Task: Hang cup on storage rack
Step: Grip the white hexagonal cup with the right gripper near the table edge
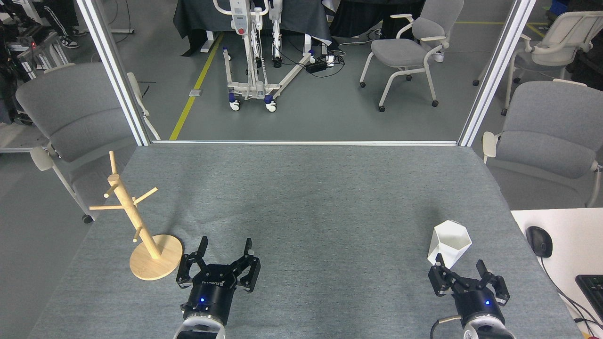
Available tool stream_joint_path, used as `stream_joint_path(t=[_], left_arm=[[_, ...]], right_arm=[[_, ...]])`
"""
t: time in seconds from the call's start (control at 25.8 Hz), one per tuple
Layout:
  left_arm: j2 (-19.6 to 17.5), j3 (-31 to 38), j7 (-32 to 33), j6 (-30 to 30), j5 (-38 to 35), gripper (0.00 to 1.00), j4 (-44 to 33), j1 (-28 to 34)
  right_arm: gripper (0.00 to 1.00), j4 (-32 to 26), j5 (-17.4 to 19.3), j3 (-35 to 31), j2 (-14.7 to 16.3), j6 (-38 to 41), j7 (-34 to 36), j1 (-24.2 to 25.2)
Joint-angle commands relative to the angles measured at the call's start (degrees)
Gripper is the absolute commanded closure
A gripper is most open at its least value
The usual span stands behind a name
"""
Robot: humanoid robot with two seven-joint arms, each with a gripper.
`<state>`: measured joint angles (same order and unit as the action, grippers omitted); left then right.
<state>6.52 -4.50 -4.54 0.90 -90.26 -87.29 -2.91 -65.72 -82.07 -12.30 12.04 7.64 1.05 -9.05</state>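
The white hexagonal cup (449,244) stands upright on the grey table near the right edge. My right gripper (460,264) is open just in front of the cup, fingertips close to its base, nothing between them. The pale wooden storage rack (136,221) stands at the left on its round disc base, its pegs bare. My left gripper (225,245) is open on the near side of the table, just right of the rack's base, holding nothing.
The grey table (301,202) ends at a metal frame at the back. A white desk with a black mouse (539,241) and a keyboard corner (592,287) adjoins at the right. Grey chairs (75,117) flank the table.
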Motion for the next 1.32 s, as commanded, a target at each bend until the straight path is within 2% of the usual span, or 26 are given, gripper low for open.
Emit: stream_joint_path(t=[0.0,0.19,1.28], left_arm=[[0.0,0.0,0.0,0.0,0.0,0.00,0.0,0.0],[0.1,0.0,0.0,0.0,0.0,0.00,0.1,0.0],[0.3,0.0,0.0,0.2,0.0,0.00,2.6,-0.1]], right_arm=[[0.01,0.9,0.0,0.5,0.1,0.0,2.0,-0.5],[0.01,1.2,0.0,0.5,0.3,-0.2,2.1,-1.9],[0.01,15.3,-0.2,1.2,1.1,-0.6,2.1,-12.5]])
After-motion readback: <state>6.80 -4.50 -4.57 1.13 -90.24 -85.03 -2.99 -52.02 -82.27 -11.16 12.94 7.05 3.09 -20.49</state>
